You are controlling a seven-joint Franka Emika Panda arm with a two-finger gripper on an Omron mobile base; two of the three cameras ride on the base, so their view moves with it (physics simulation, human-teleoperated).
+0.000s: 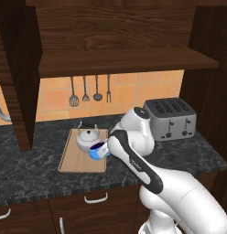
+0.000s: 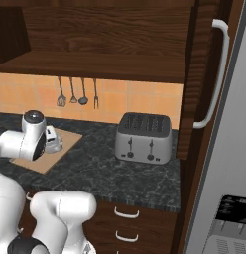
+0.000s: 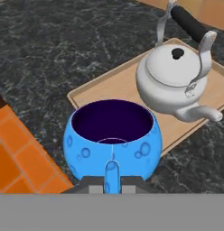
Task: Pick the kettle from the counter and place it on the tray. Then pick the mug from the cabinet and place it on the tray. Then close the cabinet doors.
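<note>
the small round bright blue mug (image 3: 112, 140) is pinched by its side handle between the dark finger tips of the gripper (image 3: 112, 182), held over the near edge of the flat rectangular light-wood tray (image 3: 118, 85). whether the mug touches the tray cannot be told. the squat silvery-white metal kettle (image 3: 175, 79) is seen standing on the tray, just beside the mug. the tray lies on the dark marbled stone surface (image 1: 33, 169), below the open dark brown wood cabinet (image 1: 110, 41); a boxy silver toaster (image 1: 170, 119) stands well apart.

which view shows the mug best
The hand view: the blue mug fills the foreground, dark interior and handle facing the camera, beside the kettle on the tray. The left base view shows the mug much smaller, at the gripper; in the right base view the arm hides it.
</note>
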